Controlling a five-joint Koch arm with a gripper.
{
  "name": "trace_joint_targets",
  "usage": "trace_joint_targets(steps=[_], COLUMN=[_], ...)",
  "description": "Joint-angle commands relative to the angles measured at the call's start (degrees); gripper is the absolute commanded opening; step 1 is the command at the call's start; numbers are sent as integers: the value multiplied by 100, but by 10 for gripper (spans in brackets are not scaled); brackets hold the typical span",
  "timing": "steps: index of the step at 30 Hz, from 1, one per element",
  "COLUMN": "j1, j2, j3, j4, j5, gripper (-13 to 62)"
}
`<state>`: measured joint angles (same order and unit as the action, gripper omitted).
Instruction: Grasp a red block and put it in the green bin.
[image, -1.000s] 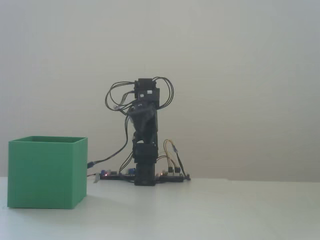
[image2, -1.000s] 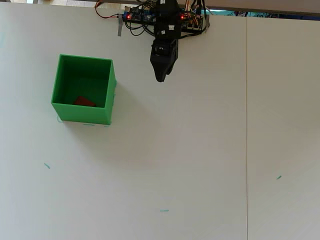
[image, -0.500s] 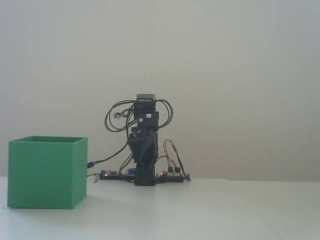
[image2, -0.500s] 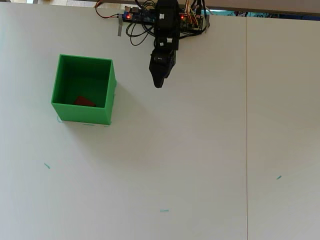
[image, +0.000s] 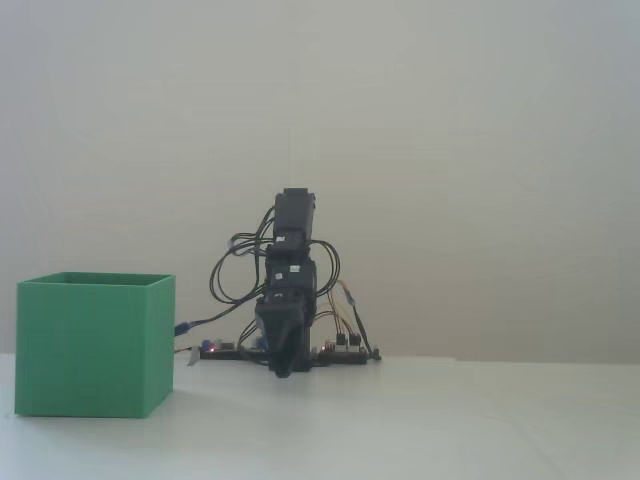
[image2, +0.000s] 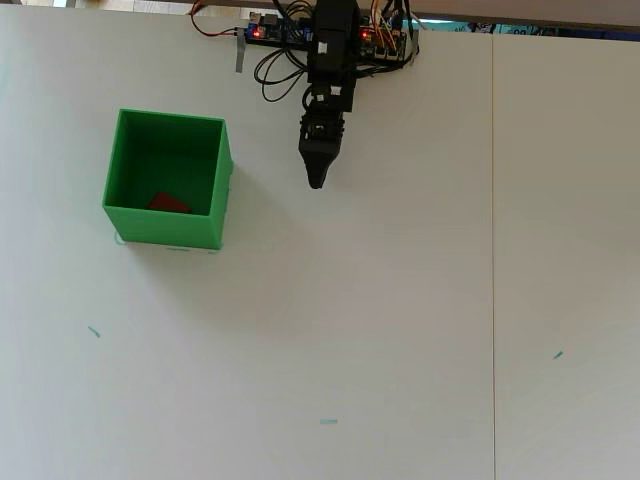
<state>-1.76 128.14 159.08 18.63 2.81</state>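
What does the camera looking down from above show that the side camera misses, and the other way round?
Only the overhead view looks into the green bin and shows the red block lying on its floor, plus small teal marks on the table. Only the fixed view shows height: the arm folded low over its base, and the bin's plain outer wall hiding the block. Both show the green bin, the black arm with its wires, and the gripper pointing down near the table, away from the bin; whether its fingers are open is unclear.
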Motion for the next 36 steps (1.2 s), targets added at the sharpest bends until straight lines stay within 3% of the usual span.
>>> trace_joint_targets(steps=[1,7,20,30,36], j1=[44,53,53,88,88], j2=[545,545,545,519,501], j3=[79,1538,2109,2109,2109], j4=[-642,-3454,-3401,-1608,-1564], j5=[-26,-633,-580,-536,-545], gripper=[331,331,337,334,335])
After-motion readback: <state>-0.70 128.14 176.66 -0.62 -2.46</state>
